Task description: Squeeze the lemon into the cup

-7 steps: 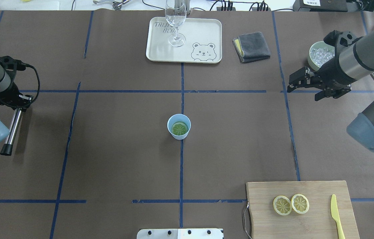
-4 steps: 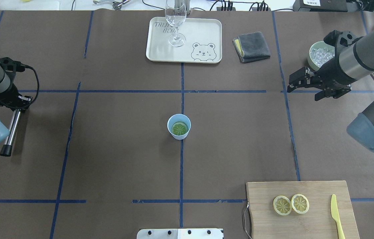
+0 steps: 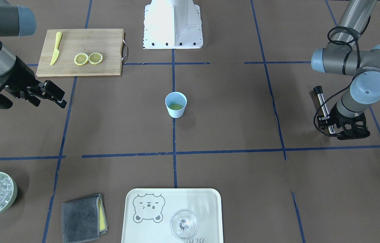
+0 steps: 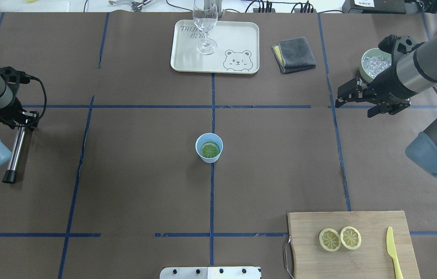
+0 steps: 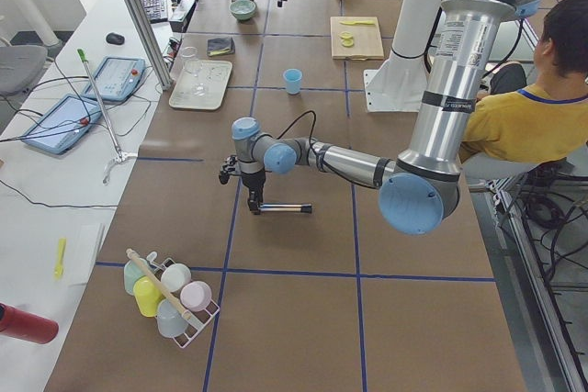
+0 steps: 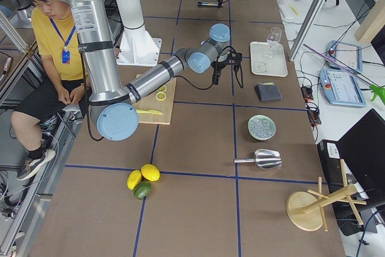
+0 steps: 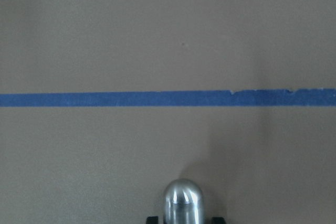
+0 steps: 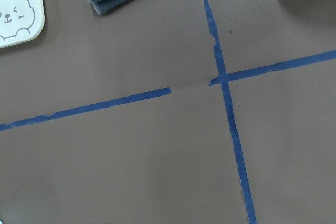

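Lemon (image 4: 210, 149) inside cup (image 4: 199, 154) (mid-table); left gripper (image 4: 19, 124) opening around metal rod (image 4: 12, 155); right gripper (image 4: 354, 108) jaws apart, empty

The light is bright and even and comes from above, so the shadows are soft. The cup (image 3: 176, 109) throws only a faint shadow on the table, toward the robot's left. The metal rod (image 4: 14, 153) has a weak shadow beside it. The white robot base (image 3: 173, 23) is overexposed and shows almost no detail. In the left wrist view the rod's rounded tip carries sharp glare, and the picture is pale and slightly soft. In both side views the upright posts (image 5: 138, 16) lean near the edges.
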You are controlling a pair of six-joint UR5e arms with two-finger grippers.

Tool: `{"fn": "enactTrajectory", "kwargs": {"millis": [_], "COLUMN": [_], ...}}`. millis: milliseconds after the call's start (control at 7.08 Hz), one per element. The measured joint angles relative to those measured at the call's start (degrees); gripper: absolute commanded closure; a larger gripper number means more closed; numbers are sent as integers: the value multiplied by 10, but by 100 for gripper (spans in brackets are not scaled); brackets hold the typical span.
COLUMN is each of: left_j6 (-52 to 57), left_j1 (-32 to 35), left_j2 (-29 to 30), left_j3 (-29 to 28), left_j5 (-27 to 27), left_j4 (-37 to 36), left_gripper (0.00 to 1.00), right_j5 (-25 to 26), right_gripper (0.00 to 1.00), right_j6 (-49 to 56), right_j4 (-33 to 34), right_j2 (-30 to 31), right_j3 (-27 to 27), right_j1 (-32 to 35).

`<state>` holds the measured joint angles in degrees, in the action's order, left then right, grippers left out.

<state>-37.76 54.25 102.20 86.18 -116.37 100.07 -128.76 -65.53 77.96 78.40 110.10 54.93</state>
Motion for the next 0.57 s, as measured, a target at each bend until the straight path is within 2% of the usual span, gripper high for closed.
{"fn": "enactTrajectory", "kwargs": {"millis": [283,565], "left_j6": [15,112], "left_j1": [8,77], "left_j2": [0,-5], "left_j3": [25,58], "left_j5": [0,-39], "left_j4": [3,3], "left_gripper": [0,0], "right_j5": [-7,-35], "right_gripper": [0,0], "right_j6": [1,11], "right_j4": [0,0], "right_j2": [2,21], "right_j3": [3,14], "right_j1": [1,21]}}
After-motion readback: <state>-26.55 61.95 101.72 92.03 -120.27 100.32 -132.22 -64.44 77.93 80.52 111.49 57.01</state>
